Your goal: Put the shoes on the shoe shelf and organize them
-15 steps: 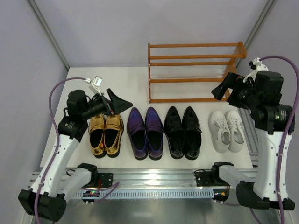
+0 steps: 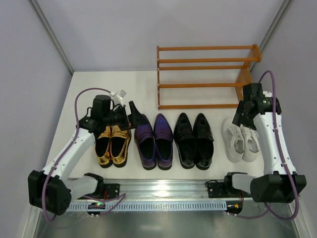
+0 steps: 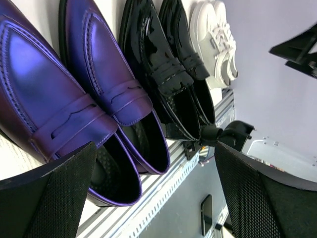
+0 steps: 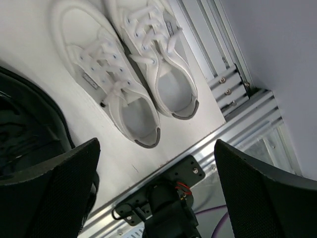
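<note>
The right arm (image 2: pixel 270 134) hides part of the orange-brown wooden two-tier shoe shelf (image 2: pixel 198 85) and the toes of the white lace-up sneakers (image 2: pixel 240 141); the left wrist view crops the glossy purple loafers (image 3: pixel 106 84). The pairs stand in a row on the white worktop (image 2: pixel 99 84) before the shelf, shiny gold loafers (image 2: pixel 112 144) off its left end, glossy black loafers (image 2: pixel 193 139) before its middle; the left hand (image 3: pixel 156 193) hangs spread wide and empty above the purple pair, the right hand (image 4: pixel 156 183) likewise above the sneakers.
</note>
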`<action>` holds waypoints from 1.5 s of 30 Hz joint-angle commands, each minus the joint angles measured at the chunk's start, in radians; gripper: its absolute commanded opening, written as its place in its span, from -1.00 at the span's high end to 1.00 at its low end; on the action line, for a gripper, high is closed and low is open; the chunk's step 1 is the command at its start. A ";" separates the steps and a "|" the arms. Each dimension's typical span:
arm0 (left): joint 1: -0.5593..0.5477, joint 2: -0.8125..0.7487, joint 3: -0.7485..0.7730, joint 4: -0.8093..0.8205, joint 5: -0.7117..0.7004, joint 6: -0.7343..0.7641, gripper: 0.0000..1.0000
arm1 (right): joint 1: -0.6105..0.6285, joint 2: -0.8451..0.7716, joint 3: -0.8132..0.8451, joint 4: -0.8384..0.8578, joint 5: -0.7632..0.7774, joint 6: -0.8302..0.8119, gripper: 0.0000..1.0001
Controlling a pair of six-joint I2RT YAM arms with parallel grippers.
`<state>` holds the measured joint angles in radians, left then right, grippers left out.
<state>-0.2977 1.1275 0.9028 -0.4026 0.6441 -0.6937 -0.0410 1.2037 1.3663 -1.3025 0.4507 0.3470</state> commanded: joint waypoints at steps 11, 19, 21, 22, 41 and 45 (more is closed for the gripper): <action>-0.069 0.044 0.030 -0.030 0.048 0.040 -0.99 | 0.003 0.059 -0.231 0.115 0.103 0.067 -0.94; -0.069 0.089 0.047 -0.099 0.042 0.045 -0.99 | -0.002 0.036 -0.305 0.195 0.058 0.155 -0.94; -0.067 0.089 0.039 -0.099 0.028 0.034 -0.99 | -0.014 0.025 -0.322 0.230 0.063 0.165 -0.94; -0.067 0.087 0.039 -0.096 0.023 0.028 -0.99 | -0.022 0.017 -0.341 0.247 0.060 0.165 -0.94; -0.072 -0.007 0.004 -0.070 0.063 -0.032 -0.99 | -0.183 0.100 -0.352 0.442 -0.256 -0.035 -0.94; -0.073 -0.110 -0.050 -0.088 0.092 0.012 -0.99 | -0.181 0.137 -0.258 0.411 -0.251 -0.066 -0.94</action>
<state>-0.3660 1.1007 0.8780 -0.4828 0.6800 -0.7208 -0.2222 1.3342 1.0164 -0.8925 0.2085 0.3283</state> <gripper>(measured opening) 0.995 0.973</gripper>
